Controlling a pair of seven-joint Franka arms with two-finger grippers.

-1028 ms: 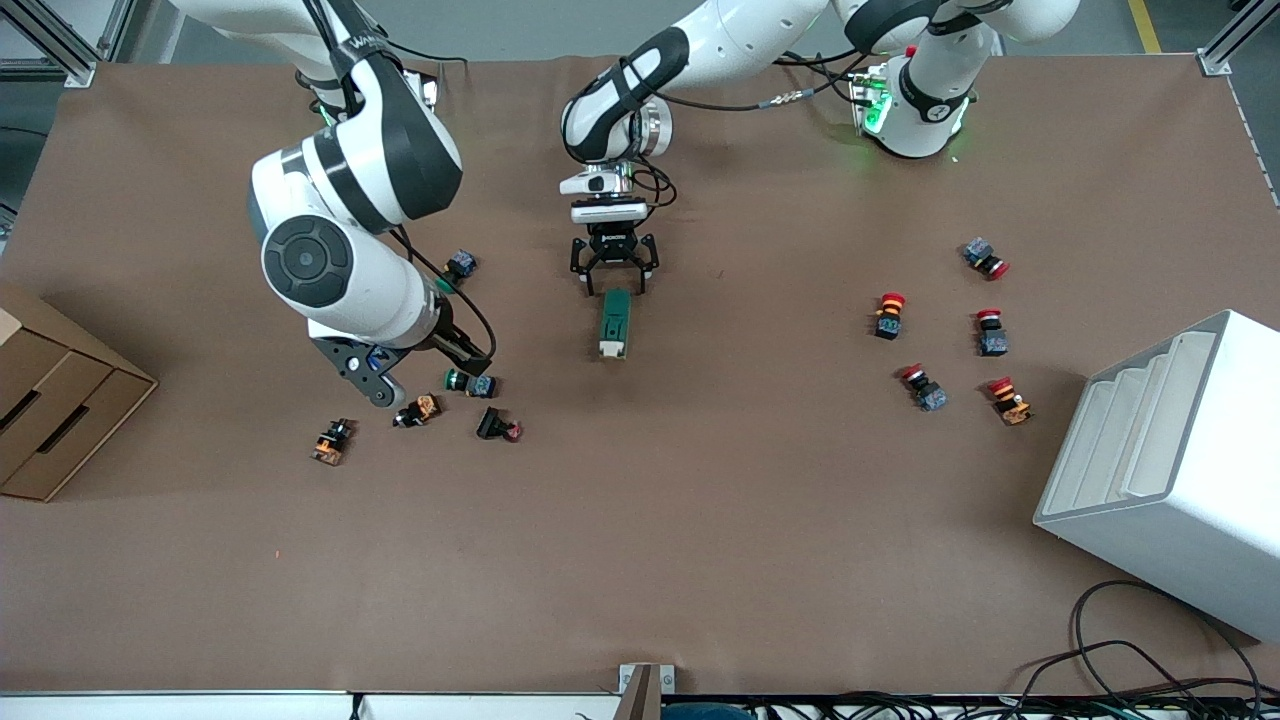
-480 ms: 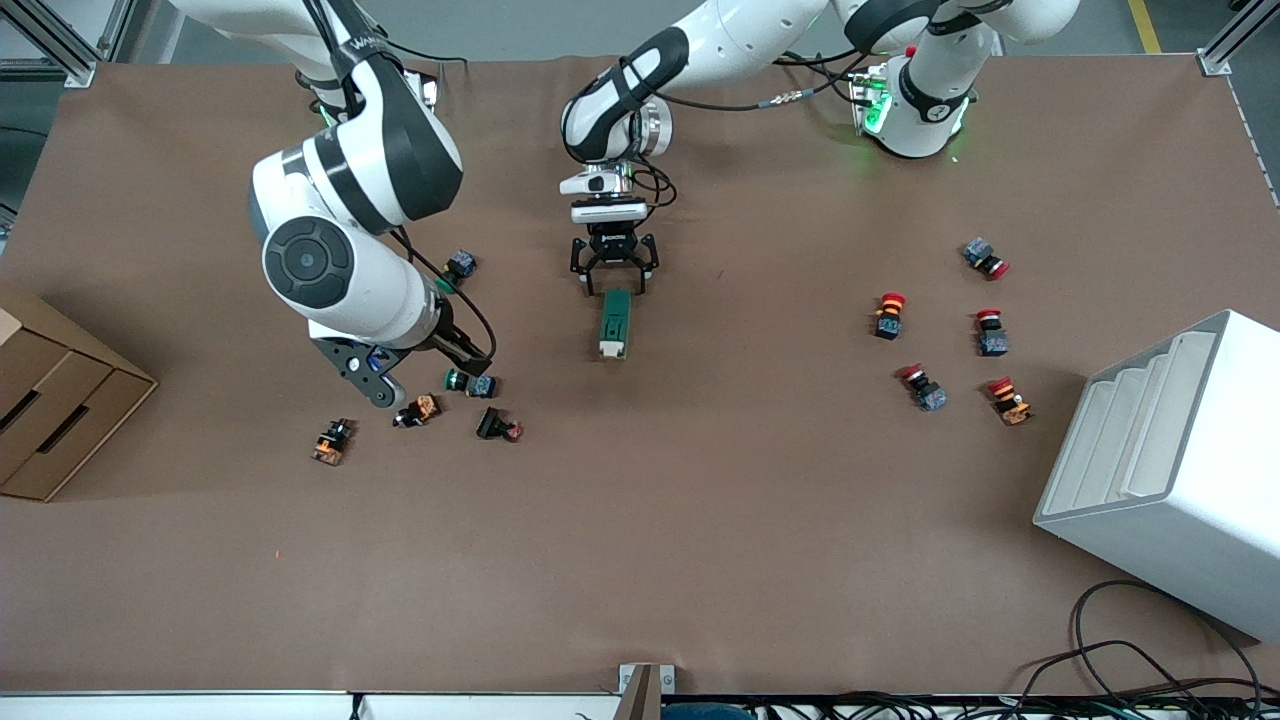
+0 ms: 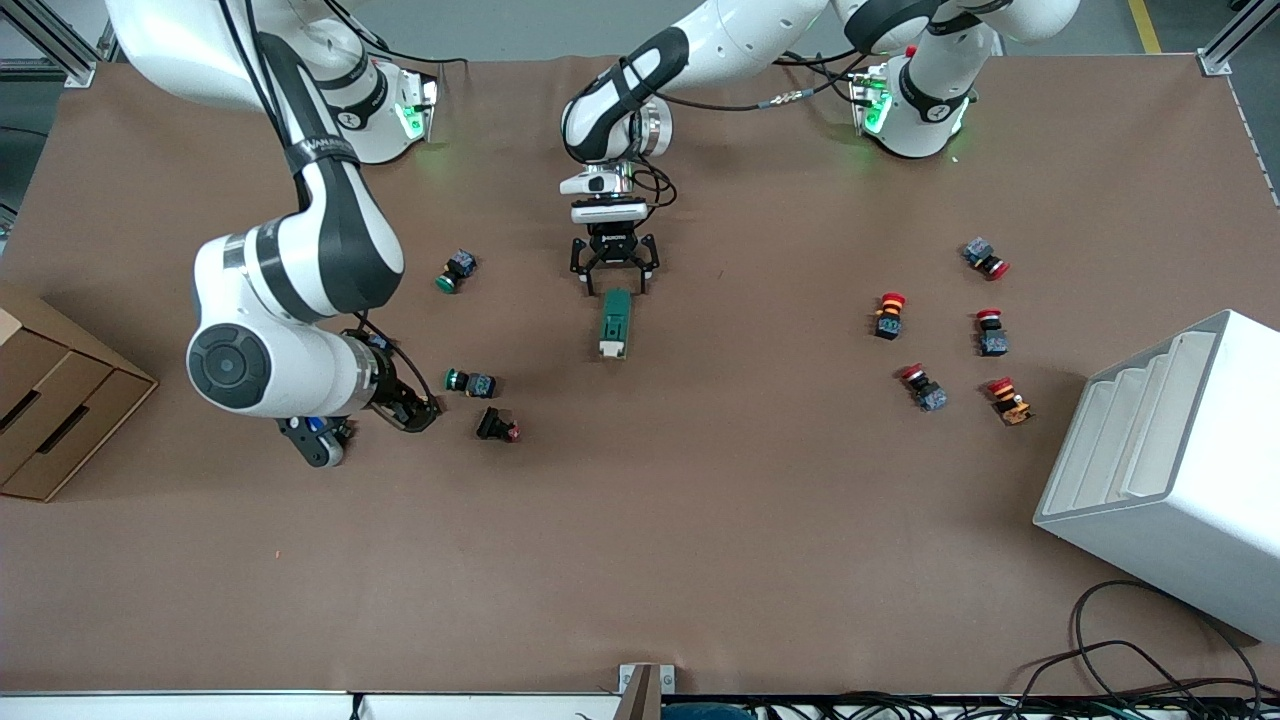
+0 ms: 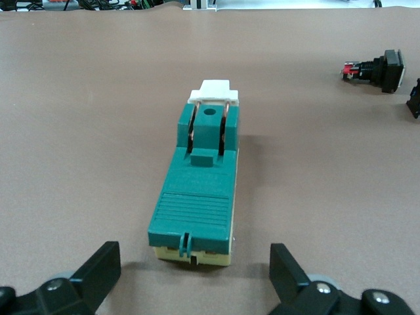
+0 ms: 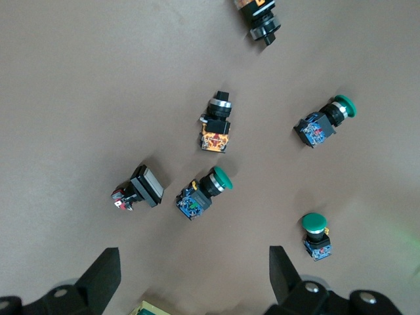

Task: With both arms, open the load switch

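Note:
The load switch (image 3: 615, 322) is a dark green block with a white tab, lying mid-table with the tab end toward the front camera. The left wrist view shows it (image 4: 200, 180) lengthwise. My left gripper (image 3: 613, 284) (image 4: 195, 261) is open, and its fingers (image 4: 102, 266) stand on either side of the switch's other end without touching it. My right gripper (image 3: 408, 408) (image 5: 193, 261) is open with nothing in it, and it hangs over the push-buttons toward the right arm's end. The arm mostly hides it in the front view. A corner of the switch (image 5: 148, 308) shows in the right wrist view.
Green-capped push-buttons (image 3: 455, 270) (image 3: 468, 382) and a black one (image 3: 496, 427) lie near the right arm. Several red-capped buttons (image 3: 925, 388) lie toward the left arm's end. A white rack (image 3: 1170, 470) stands there. A cardboard box (image 3: 50, 400) is at the right arm's end.
The right arm has swung toward the front camera and its own end of the table, and it now covers two buttons. The left arm and the switch have not moved.

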